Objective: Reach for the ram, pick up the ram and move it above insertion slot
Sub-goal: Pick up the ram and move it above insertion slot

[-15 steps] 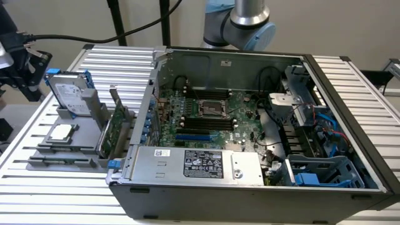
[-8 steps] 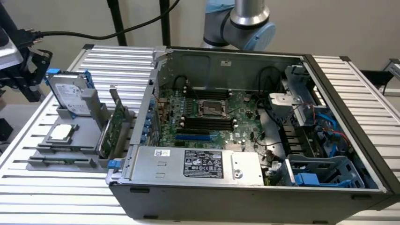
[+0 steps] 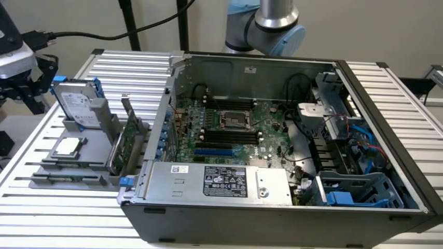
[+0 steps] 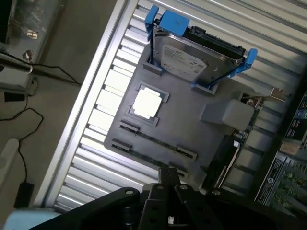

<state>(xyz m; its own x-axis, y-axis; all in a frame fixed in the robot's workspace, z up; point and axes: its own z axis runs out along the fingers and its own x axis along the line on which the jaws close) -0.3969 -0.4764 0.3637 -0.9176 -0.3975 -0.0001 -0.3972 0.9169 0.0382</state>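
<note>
The black gripper [image 4: 169, 175] hangs over a flat grey plastic holder plate [image 4: 192, 120] that lies on a ribbed aluminium table [image 4: 91, 158], and its tip is nearest the plate's long narrow slots [image 4: 156, 140]. Beyond those slots from the gripper, a square silver processor chip [image 4: 146, 103] lies in a recess. Farthest out, a grey hard drive with blue side rails [image 4: 196, 52] stands on edge in the plate.

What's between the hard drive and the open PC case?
The green expansion card, standing on edge in the grey holder, plus a grey block beside the hard drive. The exterior view shows it; the PC case is on its right.
</note>
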